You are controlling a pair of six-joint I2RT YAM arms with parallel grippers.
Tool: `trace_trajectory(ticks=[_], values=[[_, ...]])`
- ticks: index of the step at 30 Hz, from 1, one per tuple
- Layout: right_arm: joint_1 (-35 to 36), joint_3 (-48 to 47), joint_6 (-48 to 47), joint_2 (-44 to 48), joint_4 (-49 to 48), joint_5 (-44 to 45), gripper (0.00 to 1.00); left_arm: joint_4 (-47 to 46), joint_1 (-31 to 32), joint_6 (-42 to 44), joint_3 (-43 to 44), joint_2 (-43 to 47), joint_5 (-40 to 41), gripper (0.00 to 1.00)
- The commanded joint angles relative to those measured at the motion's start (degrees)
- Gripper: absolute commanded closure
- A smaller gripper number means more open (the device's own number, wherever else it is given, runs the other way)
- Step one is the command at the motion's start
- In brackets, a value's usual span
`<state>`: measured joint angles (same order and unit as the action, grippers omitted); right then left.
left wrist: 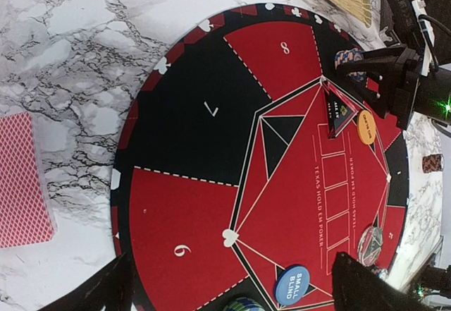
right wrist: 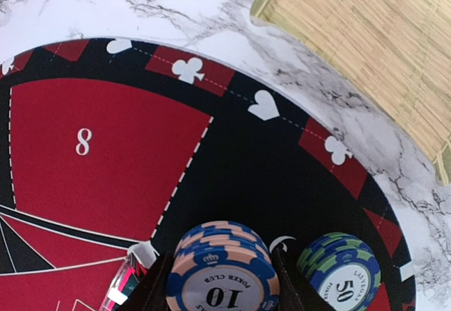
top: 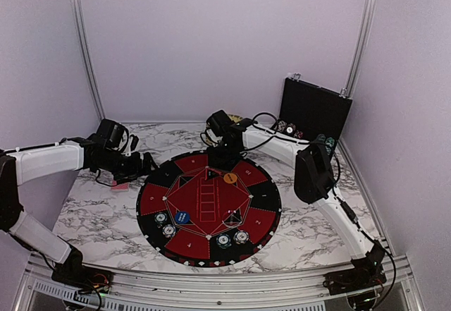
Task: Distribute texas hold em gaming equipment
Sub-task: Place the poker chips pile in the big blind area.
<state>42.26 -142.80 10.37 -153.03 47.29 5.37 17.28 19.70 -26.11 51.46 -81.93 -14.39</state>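
Note:
My right gripper (right wrist: 220,283) is shut on a short stack of blue-and-peach "10" poker chips (right wrist: 223,258) over the black sector beside sector 8 of the round mat (right wrist: 84,184). A blue-and-green "50" chip stack (right wrist: 341,272) sits just right of it. My left gripper (left wrist: 236,293) hangs open and empty above sector 6 at the mat's left edge (top: 144,164). A blue "small blind" disc (left wrist: 292,285) and an orange disc (left wrist: 366,126) lie on the mat. Several teal-and-white chip stacks (top: 223,240) sit along its near rim. Red-backed cards (left wrist: 21,180) lie on the marble left of the mat.
A woven wicker basket (right wrist: 373,50) lies just behind the mat's far edge. An open black case (top: 313,110) with more chips stands at the back right. A dark red chip stack (left wrist: 432,163) sits on the marble beyond the mat. Enclosure walls and posts close in the table.

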Motion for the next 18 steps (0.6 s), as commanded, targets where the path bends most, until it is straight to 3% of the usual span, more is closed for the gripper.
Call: trace_trajectory(ticks=[1,8,18], values=[[0.5,-3.2,-0.5,-0.8,-3.0,0.3,0.57,-0.7,-0.5,0.9,-0.7,0.8,-1.0,0.01],[0.5,-3.5,-0.4,-0.8,-3.6,0.2,0.45,-1.1,-0.8,0.8,-0.8,0.7,-1.7,0.01],[0.5,-3.7,-0.2,2.5,-3.3,1.3,0.4,-1.6,-0.9,0.5,-1.1,0.8,-2.0,0.01]])
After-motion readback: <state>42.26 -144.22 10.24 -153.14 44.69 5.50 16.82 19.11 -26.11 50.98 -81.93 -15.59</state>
